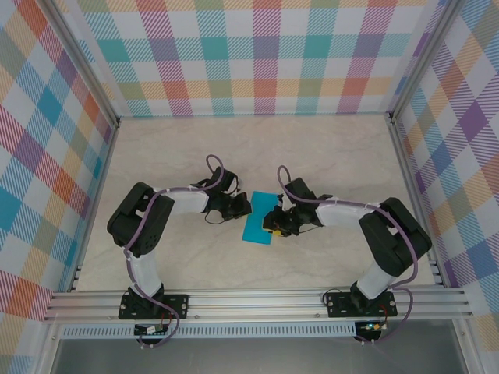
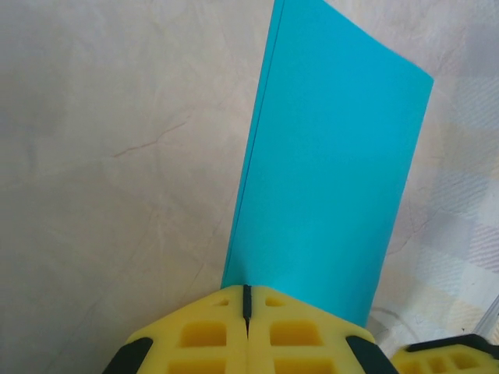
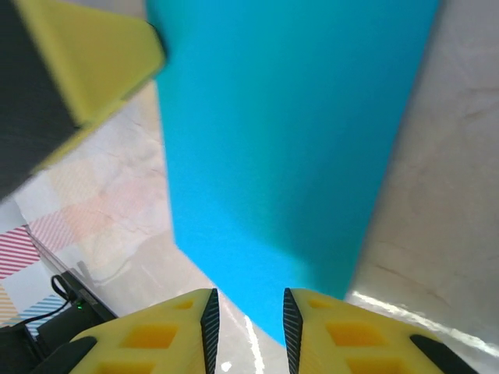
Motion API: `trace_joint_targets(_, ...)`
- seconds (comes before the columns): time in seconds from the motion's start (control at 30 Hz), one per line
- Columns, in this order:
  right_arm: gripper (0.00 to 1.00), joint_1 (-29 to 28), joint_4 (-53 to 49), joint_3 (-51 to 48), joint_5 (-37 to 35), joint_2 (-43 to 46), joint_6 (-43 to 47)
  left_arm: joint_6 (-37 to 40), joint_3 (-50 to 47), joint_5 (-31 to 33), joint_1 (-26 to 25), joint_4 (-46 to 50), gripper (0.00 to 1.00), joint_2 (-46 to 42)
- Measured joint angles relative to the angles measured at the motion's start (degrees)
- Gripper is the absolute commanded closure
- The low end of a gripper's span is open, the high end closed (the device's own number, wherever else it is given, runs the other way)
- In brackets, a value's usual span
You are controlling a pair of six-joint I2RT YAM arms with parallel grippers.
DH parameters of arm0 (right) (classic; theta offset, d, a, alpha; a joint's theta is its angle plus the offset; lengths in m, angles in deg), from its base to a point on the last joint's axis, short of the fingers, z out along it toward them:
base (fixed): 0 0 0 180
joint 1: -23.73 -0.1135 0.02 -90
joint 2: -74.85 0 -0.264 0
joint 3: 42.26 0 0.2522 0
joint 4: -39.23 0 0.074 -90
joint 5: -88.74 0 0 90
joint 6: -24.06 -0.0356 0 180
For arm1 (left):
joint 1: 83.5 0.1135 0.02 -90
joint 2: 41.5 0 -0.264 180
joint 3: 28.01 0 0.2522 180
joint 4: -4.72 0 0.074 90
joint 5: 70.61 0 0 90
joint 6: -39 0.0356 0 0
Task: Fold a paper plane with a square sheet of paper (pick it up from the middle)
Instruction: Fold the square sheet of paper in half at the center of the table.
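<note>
Paper lies folded on the worktop. Left fingers clenched on its crease, likely pinning it; right fingers parted, gripping nothing.

Pale marbled table, teal paper at centre

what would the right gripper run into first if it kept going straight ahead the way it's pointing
The teal paper: its near corner sits right at the finger gap of the right gripper, whose jaws stand parted. Whether the fingers would catch the paper or slide over it is unclear from here.
</note>
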Motion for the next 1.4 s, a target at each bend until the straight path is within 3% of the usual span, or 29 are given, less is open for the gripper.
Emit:
trace_joint_targets(0.5, 0.67, 0.0, -10.9, 10.3, -0.8, 3.0, -0.7, 0.0, 0.0, 0.1, 0.0, 0.2, 1.0, 0.0)
trace_joint_targets(0.77, 0.66, 0.0, -11.5, 14.1, 0.0, 1.0, 0.5, 0.0, -0.3, 0.3, 0.0, 0.5, 1.0, -0.4)
trace_joint_targets(1.4, 0.71, -0.1, 1.0, -2.4, -0.6, 3.7, -0.3, 0.0, 0.5, 1.6, -0.1, 3.3, 1.0, -0.9)
